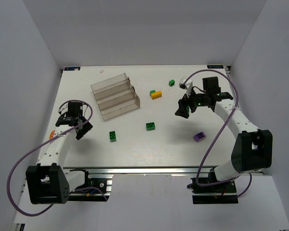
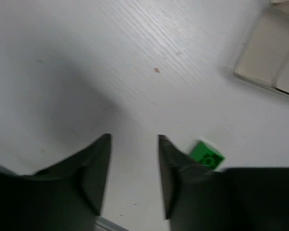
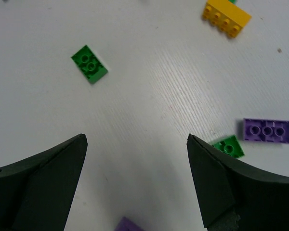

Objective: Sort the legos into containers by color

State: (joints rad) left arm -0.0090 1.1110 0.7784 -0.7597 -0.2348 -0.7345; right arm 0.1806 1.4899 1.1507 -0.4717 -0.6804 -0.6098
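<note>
Legos (image 1: 151, 126), studded plastic blocks, lie near clear stepped tray (image 1: 116, 96).

The stepped tray (image 1: 114, 96) stood rear-left on the desk (image 1: 149, 149); bricks (image 1: 151, 126) lay scattered before it and to its right.

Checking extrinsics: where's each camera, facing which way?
Top external: above, behind the bases, looking down at the white table; both arms show.
Left wrist: looks down past the left gripper at the clear plastic stepped tray's corner.
Right wrist: looks down past the right gripper at a yellow studded plastic brick.
Top also shows tray and brick.
</note>
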